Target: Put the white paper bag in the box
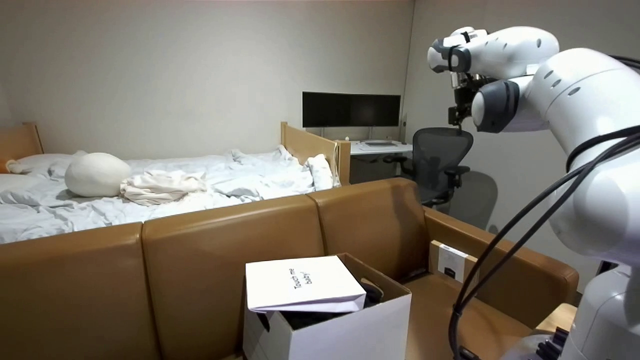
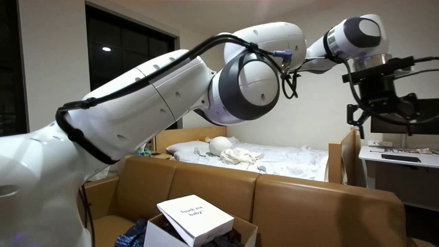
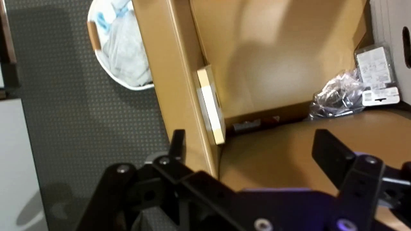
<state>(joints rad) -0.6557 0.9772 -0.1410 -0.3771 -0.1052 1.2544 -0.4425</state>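
Paper bag [image 1: 305, 285] lies aslant across the top of the box [image 1: 350, 332], above fabric [image 1: 371, 296] inside; box stands before the sofa backrest [image 1: 230, 240], probably on the seat [image 1: 500, 320] (base out of frame), bed [image 1: 310, 145] behind the backrest, desk [image 1: 357, 149] right of bed in both exterior views.

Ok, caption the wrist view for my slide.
The open gripper, holding nothing, points down toward the sofa, box at the frame's right edge.

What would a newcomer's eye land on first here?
Probably the white robot arm, stretched high above the brown couch, its gripper open and empty. Next might be the white paper bag lettered "Touch me baby!", lying across the top of the white box. Beyond the couch, a round white thing sits on the bed.
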